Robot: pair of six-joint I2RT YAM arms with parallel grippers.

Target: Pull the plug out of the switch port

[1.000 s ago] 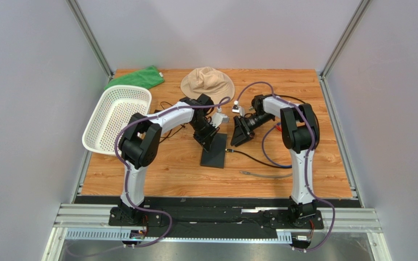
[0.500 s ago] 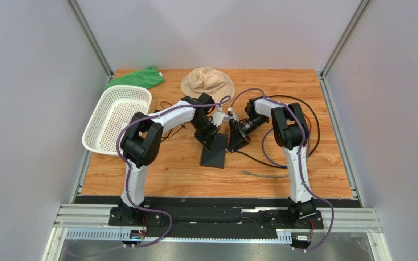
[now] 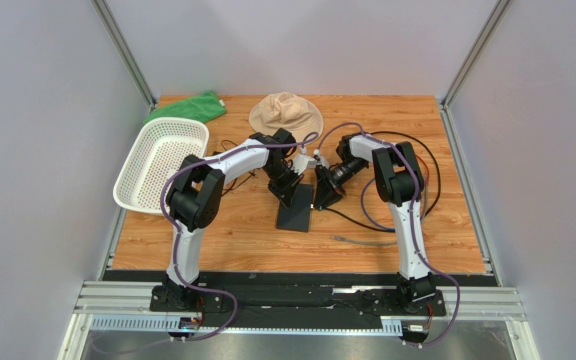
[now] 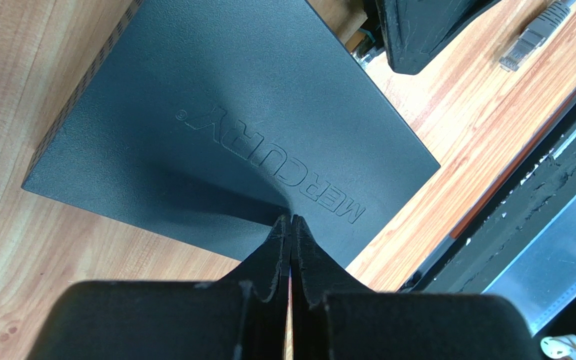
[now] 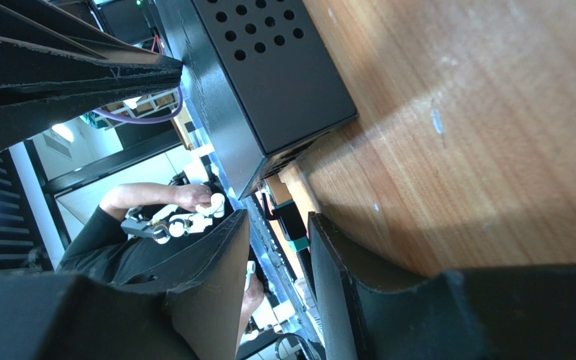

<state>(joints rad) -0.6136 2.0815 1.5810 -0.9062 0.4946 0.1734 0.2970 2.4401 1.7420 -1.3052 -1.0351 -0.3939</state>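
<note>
Looks like the get-hold-of-the-plug step, not the pull yet. Left gripper (image 4: 291,225) on hold-down duty: jaws shut tight on nothing, tips planted on top of the switch (image 4: 216,127) right beneath them, arm reaching forward with the wrist tipped down. Right gripper (image 5: 277,217) lying low and nearly flat to the table (image 5: 456,112), arm bent inward at the elbow, jaws partway open, switch's socket corner just beyond the tips. Small dark bit in the gap, probably the plug (image 5: 292,223), not visibly pinched. Next, at a guess: squeeze onto that plug, then back straight out, keeping the switch pinned.
</note>
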